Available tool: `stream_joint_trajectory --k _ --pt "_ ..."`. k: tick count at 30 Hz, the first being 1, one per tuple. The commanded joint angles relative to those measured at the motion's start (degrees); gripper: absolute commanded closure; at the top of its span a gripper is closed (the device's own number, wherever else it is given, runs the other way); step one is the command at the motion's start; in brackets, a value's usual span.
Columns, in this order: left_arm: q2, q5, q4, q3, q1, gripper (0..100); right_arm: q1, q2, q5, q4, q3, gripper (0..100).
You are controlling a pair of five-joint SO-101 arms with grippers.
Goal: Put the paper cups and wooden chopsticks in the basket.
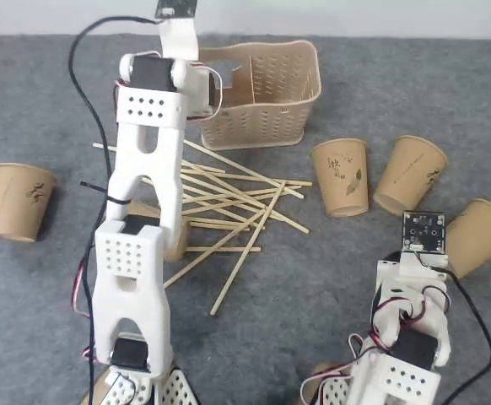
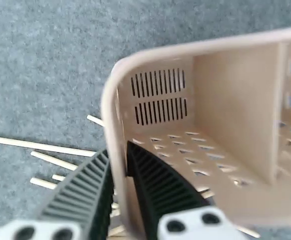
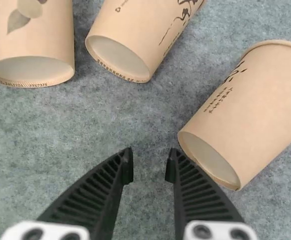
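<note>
Grey, felt-like counter with open room at upper right. The basket stands at top centre, and the left pincer is clamped over its wall. Chopsticks lie scattered below it. Three paper cups sit at right, a fourth cup far left. The right pincer is apart, just beside one cup.

White arms, black ribbed pincers, black cables

- The basket is beige, its walls patterned with rows of small slots.
- The paper cups are kraft brown with dark ink markings.
- The chopsticks are pale wood.
- The carpet is flecked grey.
- The arms are white with black motors and cables.
- The left gripper and right gripper are black and ribbed.
</note>
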Motion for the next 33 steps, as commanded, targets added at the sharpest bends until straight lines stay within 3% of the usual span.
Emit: stream_joint_trajectory --k 1,6,10,19,21,25,29,33 --pt "-7.91 0.97 0.88 -0.48 -0.53 97 0.48 -0.92 0.53 -1.01 -0.88 87.6" --pt "-8.79 8.00 -3.43 -0.57 -2.90 83 0.40 -0.92 0.62 -1.01 -0.79 87.6" --pt "-8.88 9.05 -3.16 -0.48 -3.34 72 0.40 -0.92 0.70 -1.01 -0.79 87.6" --pt "-9.85 9.14 1.93 -1.54 -3.60 74 2.51 -0.48 -1.58 -1.36 -2.73 87.6" --pt "-11.16 9.23 2.02 -1.45 -4.92 74 4.00 -0.31 -4.66 -1.63 -3.96 87.6" --pt "-16.09 9.23 2.02 0.22 -7.74 74 4.35 -0.22 -3.69 -1.89 -7.47 87.2" --pt "-22.77 9.05 2.02 5.67 -8.79 73 4.26 3.30 -3.87 -0.13 -16.97 87.2" --pt "-30.07 8.88 2.02 12.70 -10.29 73 4.18 20.35 -5.19 0.57 -34.37 87.2"
